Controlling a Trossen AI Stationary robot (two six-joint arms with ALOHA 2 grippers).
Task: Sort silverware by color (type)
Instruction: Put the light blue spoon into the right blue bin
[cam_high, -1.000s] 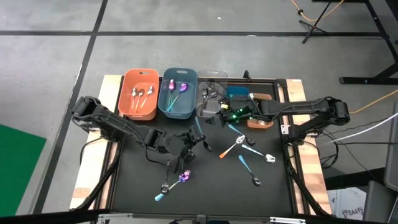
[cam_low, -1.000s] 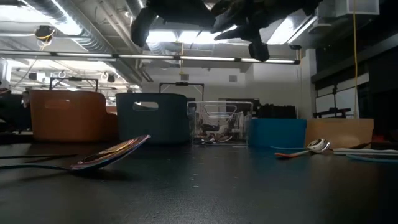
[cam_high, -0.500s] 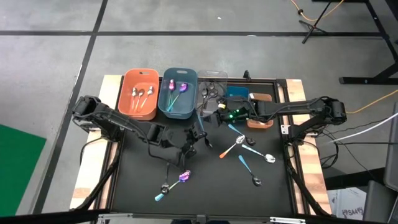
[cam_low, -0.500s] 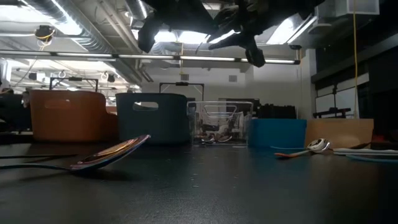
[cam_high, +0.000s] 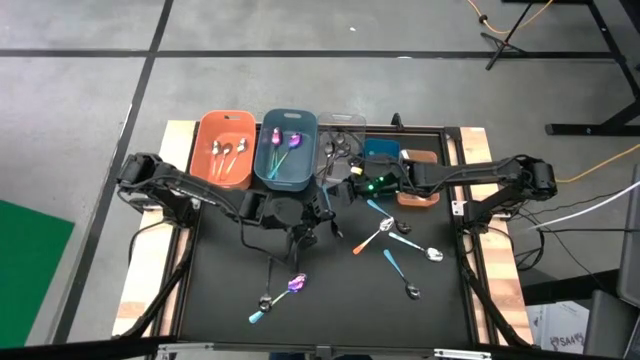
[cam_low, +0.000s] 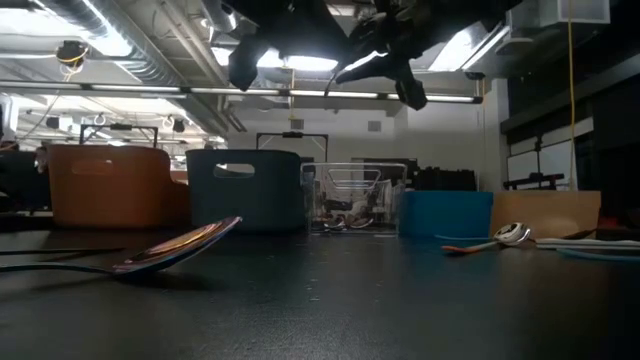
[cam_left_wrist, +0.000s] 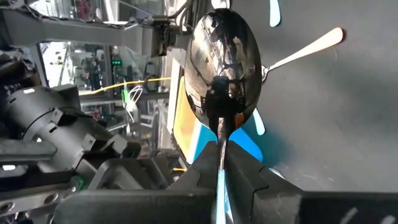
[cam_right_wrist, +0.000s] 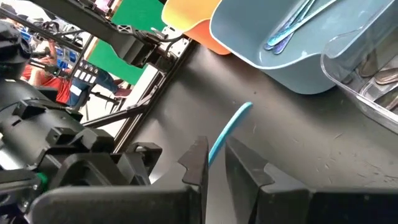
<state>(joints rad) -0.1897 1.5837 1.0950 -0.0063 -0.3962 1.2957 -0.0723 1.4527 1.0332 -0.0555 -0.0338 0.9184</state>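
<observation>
Hovering mid-desk (cam_high: 230, 290), left gripper (cam_high: 318, 213) fingers clamp a blue-handled spoon (cam_left_wrist: 222, 68); right gripper (cam_high: 352, 188) fingers clamp another blue handle (cam_right_wrist: 229, 130), both presumably bin-bound.

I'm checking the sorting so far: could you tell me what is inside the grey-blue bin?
In the high view, the grey-blue bin holds iridescent purple spoons with teal handles; two bowls show. The right wrist view shows their handles against its floor. Its near wall hides the contents from the low view.
</observation>
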